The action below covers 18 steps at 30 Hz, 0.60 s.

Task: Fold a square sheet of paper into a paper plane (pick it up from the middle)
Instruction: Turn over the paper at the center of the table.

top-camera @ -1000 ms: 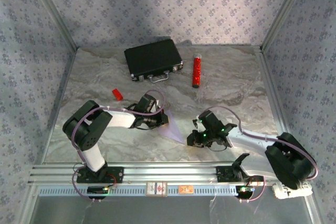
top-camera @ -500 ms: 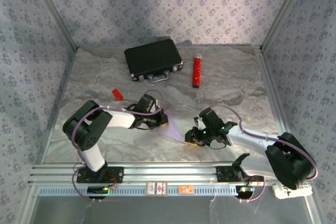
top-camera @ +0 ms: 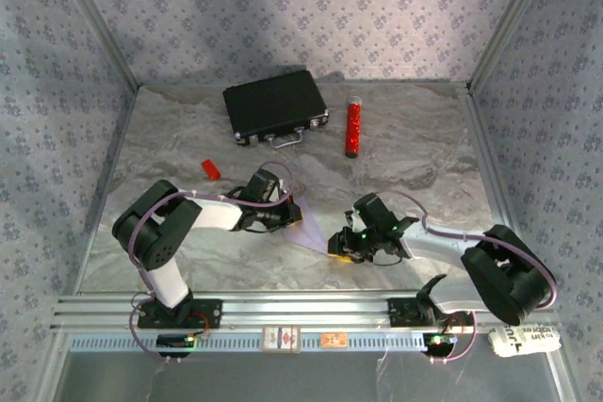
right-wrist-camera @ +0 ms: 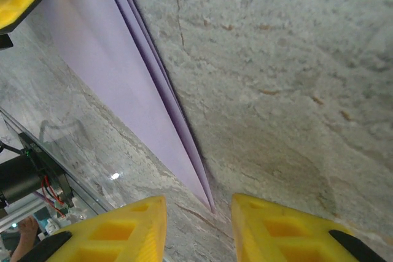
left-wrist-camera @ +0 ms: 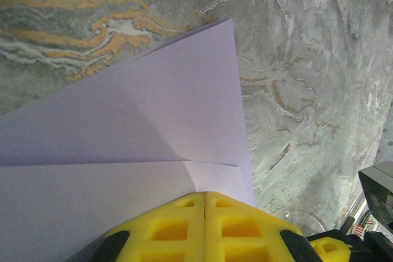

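- Holds the fingers (left-wrist-camera: 166, 228) of the left gripper (left-wrist-camera: 204, 204) flush together, tips down on the folded lilac paper (left-wrist-camera: 153, 121), with creased flaps fanning out ahead of them.
- Holds the fingers (right-wrist-camera: 123, 228) of the right gripper (right-wrist-camera: 199, 213) apart, gripping nothing, straddling the narrow pointed end of the folded lilac paper (right-wrist-camera: 116, 84), which lies flat on the marbled tabletop (right-wrist-camera: 276, 59).
- From above, sets the left gripper (top-camera: 283, 218) and the right gripper (top-camera: 341, 247) at opposite ends of the paper (top-camera: 311, 233), near the front middle of the tabletop (top-camera: 424, 157).
- Leaves a small red block (top-camera: 210, 169) lying just beyond the left arm.
- Places a black case (top-camera: 275, 105) and a red cylinder (top-camera: 353, 129) well apart from the paper, at the far edge.
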### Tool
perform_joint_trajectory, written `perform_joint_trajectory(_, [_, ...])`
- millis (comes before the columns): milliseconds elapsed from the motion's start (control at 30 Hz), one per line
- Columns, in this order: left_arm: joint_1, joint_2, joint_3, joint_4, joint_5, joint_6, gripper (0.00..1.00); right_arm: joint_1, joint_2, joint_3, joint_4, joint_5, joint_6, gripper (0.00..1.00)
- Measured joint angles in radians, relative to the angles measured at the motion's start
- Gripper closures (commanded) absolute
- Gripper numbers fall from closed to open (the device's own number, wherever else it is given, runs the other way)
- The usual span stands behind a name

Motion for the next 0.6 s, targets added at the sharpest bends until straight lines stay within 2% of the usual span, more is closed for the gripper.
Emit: perform_joint_trajectory(600, [0.000, 0.000, -0.002, 0.004, 0.000, -0.011, 0.96, -0.008, 0.064, 0.001, 0.133, -0.027, 0.019, 0.71])
